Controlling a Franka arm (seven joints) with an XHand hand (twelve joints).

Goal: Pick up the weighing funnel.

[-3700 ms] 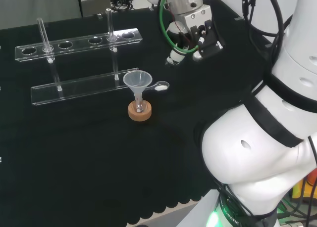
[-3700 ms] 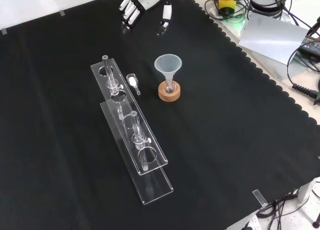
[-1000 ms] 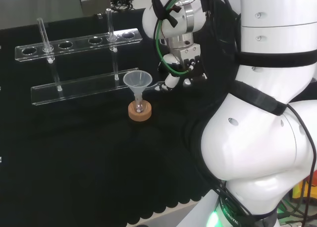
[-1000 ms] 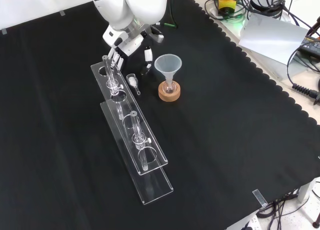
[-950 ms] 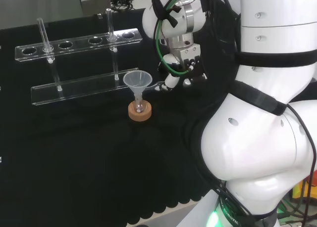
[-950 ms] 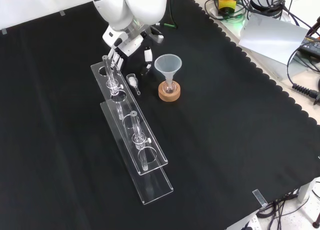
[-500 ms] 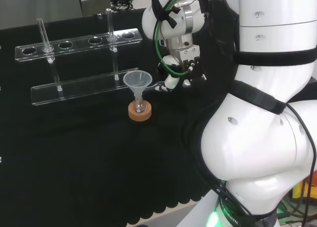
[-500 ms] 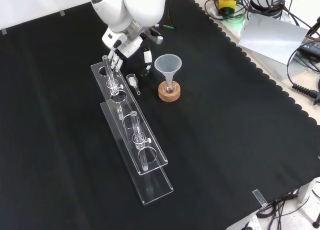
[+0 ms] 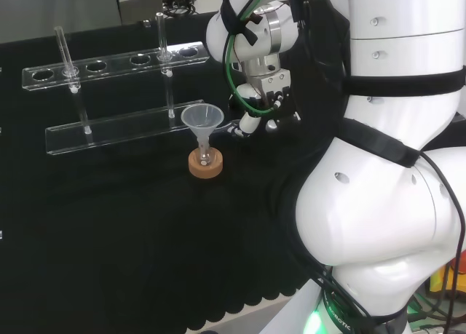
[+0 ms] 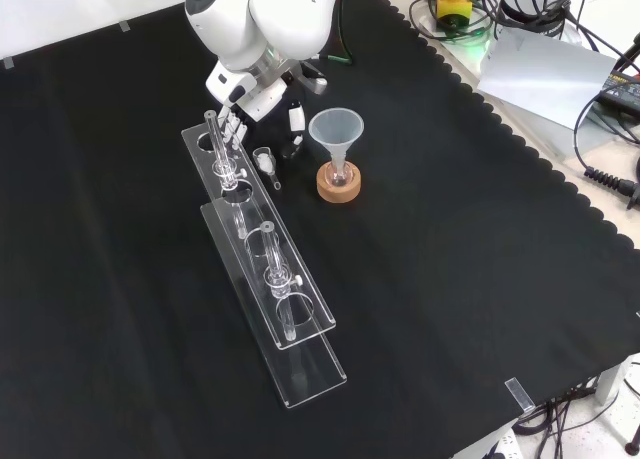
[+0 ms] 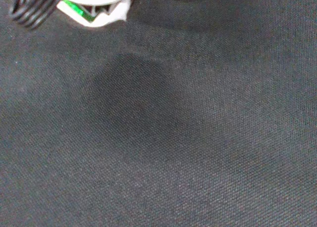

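The hand (image 10: 260,97) is hovering with fingers spread and empty, near the weighing funnel (image 10: 265,162) lying on the surface (image 10: 450,279); the funnel (image 10: 336,129) is sitting in its small flask (image 10: 338,177).

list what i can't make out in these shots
Whether the robot hand touches the weighing funnel: too small in the front view, partly covered by fingers in the head view.
What the flask holds: too small, with the funnel stem in it.
Robot hand in wrist view: blurred, cut off by the edge.
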